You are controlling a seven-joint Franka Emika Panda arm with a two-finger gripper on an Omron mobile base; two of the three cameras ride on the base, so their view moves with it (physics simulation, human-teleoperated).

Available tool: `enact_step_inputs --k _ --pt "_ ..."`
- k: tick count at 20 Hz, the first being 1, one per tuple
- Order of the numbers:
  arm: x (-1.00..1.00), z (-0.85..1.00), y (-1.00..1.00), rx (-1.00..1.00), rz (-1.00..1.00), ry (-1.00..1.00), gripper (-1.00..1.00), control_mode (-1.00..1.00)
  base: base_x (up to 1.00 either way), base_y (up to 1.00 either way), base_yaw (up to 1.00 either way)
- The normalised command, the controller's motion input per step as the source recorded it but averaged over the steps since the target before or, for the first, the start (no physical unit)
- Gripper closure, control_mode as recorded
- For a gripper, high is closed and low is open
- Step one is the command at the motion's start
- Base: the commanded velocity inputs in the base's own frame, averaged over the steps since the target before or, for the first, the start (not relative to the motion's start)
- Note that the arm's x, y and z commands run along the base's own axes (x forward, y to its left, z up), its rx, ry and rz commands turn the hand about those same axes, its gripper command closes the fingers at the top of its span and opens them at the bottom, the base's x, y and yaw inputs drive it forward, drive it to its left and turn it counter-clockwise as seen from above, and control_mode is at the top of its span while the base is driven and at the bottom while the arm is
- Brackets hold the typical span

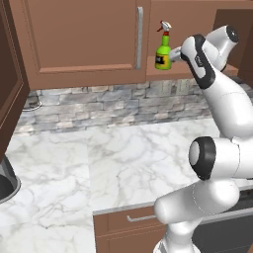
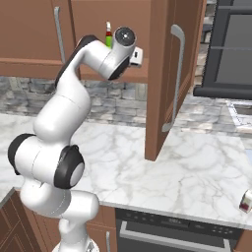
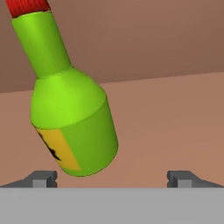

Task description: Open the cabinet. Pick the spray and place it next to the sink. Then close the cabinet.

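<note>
The brown wooden wall cabinet (image 2: pixel 162 74) already stands with one framed door swung out, its long silver bar handle (image 2: pixel 175 74) facing the room, so the first step of the task looks done. On the bare cabinet shelf (image 1: pixel 185 71) stands the small green spray bottle (image 1: pixel 163 52) with its red trigger nozzle and yellow-and-black label, upright and near the shelf's front edge, just beside the neighbouring closed door (image 1: pixel 79 39).

The white arm reaches up and forward so that the two-finger gripper (image 3: pixel 112 177) meets the bottle from the side at body height; that suits a sideways grasp on the wide part below the neck. In the hand view the bottle (image 3: pixel 72 113) fills the left half and appears tilted only because the hand is rolled. The jaws stand wide apart and grip nothing: the dark finger tips (image 3: pixel 41 178) sit at either side, with the bottle's base lying towards the left one rather than centred. A small shift sideways would probably be needed before closing.

The marble counter (image 1: pixel 123 163) lies below.
</note>
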Motion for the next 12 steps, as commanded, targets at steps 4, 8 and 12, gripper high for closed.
enact_step_inputs --k 4,8,12 --pt "0.00 0.01 0.22 0.00 0.03 0.00 -1.00 -1.00 0.00 0.00 0.00" --pt "0.00 0.00 0.18 -0.03 0.03 -0.01 -1.00 -1.00 0.00 0.00 0.00" --pt "0.00 0.02 0.19 -0.02 0.03 -0.04 -1.00 -1.00 0.00 0.00 0.00"
